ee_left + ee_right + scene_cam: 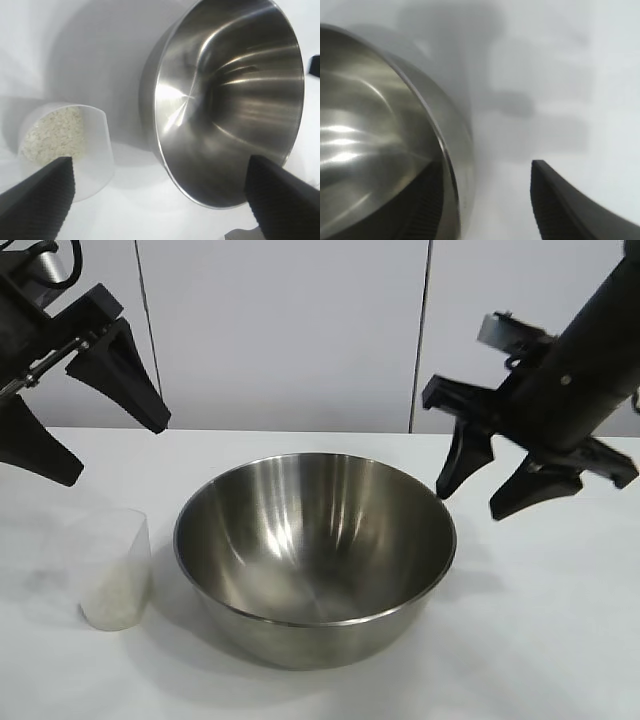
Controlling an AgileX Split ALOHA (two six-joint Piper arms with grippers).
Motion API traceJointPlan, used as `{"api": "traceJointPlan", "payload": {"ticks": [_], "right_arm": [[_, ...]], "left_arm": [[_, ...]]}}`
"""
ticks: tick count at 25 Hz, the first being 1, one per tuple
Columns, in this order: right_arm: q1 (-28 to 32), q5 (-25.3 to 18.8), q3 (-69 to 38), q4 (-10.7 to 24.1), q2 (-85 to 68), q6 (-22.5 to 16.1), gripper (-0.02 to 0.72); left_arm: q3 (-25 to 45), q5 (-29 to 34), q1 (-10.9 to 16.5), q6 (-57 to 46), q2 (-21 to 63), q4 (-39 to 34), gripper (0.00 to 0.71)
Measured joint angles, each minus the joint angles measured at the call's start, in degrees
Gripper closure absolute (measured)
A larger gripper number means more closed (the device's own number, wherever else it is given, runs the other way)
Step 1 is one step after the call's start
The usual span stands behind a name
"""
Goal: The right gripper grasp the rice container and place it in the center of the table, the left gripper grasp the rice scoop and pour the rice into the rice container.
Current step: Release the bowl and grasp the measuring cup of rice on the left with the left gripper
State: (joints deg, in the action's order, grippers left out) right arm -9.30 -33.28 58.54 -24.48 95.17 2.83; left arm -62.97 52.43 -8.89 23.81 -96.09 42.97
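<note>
The rice container [315, 550], a big shiny steel bowl, stands empty at the middle of the white table [560, 640]. The rice scoop [115, 570], a clear plastic cup with white rice [110, 590] in its bottom, stands upright just left of the bowl. My left gripper [112, 450] hangs open and empty above the scoop. In the left wrist view its gripper [161, 160] spans the scoop [95, 150], the rice [52, 132] and the bowl [230, 100]. My right gripper [472, 502] is open and empty just above the bowl's right rim. In the right wrist view the right gripper [485, 165] straddles the bowl's rim [447, 165].
A pale panelled wall [300, 330] rises behind the table's back edge. Bare tabletop lies to the right of the bowl [545, 75] and in front of it.
</note>
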Motion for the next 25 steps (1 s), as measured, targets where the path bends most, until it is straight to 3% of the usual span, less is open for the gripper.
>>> {"api": "traceJointPlan", "payload": {"ticks": [7, 14, 16, 19, 25], "right_arm": [[11.2, 2.6, 0.0, 4.8, -12.0, 1.5, 0.345], [24.0, 2.8, -0.1, 15.8, -22.9, 3.9, 0.345], [27.1, 2.4, -0.1, 17.3, -26.2, 3.8, 0.345], [28.7, -0.3, -0.1, 18.4, -32.0, 3.7, 0.345], [27.6, -11.0, -0.1, 18.5, -48.6, 3.2, 0.345]], "left_arm": [[0.0, 0.0, 0.0, 0.0, 0.0, 0.0, 0.047], [0.0, 0.0, 0.0, 0.0, 0.0, 0.0, 0.047], [0.0, 0.0, 0.0, 0.0, 0.0, 0.0, 0.047], [0.0, 0.0, 0.0, 0.0, 0.0, 0.0, 0.047], [0.0, 0.0, 0.0, 0.0, 0.0, 0.0, 0.047]]}}
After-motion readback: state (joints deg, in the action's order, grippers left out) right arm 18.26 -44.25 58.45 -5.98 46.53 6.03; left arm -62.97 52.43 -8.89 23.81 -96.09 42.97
